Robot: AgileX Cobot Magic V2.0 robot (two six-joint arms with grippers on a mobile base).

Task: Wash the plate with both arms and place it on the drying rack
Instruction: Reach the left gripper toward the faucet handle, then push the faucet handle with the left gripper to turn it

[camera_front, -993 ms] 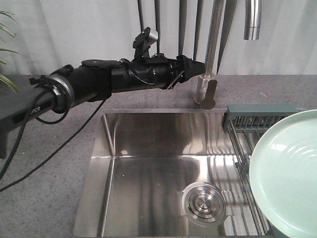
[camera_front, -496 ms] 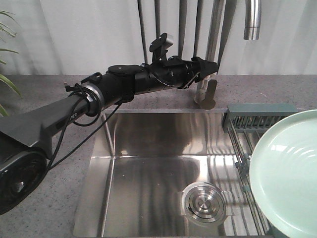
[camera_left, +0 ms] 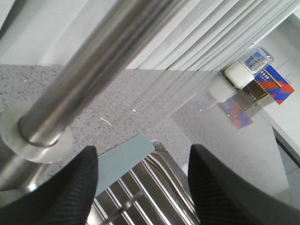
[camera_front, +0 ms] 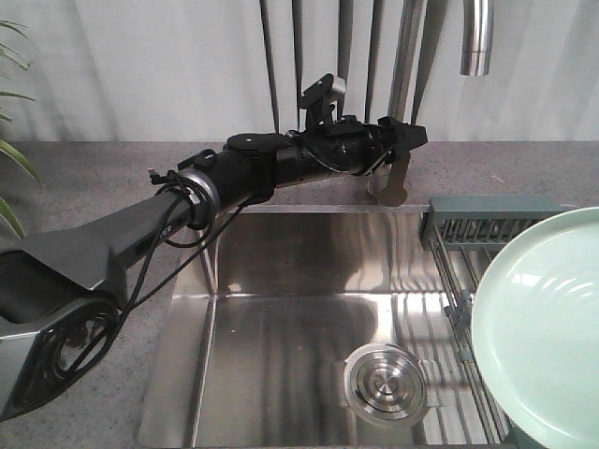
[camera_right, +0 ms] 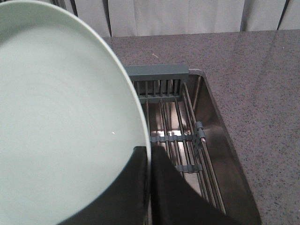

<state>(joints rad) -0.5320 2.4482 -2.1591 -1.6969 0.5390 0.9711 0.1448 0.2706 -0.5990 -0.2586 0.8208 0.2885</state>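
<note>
The pale mint-green plate (camera_front: 547, 327) stands tilted at the right edge of the front view, over the drying rack (camera_front: 487, 220). In the right wrist view my right gripper (camera_right: 150, 152) is shut on the plate's (camera_right: 61, 117) rim, one finger on each face, above the rack's steel rods and grey-teal caddy (camera_right: 159, 77). My left gripper (camera_front: 412, 137) reaches across the back of the sink to the faucet stem (camera_front: 404, 65). In the left wrist view it (camera_left: 142, 154) is open and empty, with the steel faucet pipe (camera_left: 93, 61) close at upper left and the rack's teal end (camera_left: 124, 157) below.
The steel sink basin (camera_front: 281, 253) has a round drain (camera_front: 386, 382) at its bottom. The faucet spout (camera_front: 477, 37) hangs at upper right, its base (camera_front: 391, 182) on the grey counter (camera_front: 84, 355). A plant leaf (camera_front: 11, 159) shows at far left.
My left arm has stretched to the right and slightly down, bringing its gripper from left of the faucet to the stem. The plate has stayed in place.
</note>
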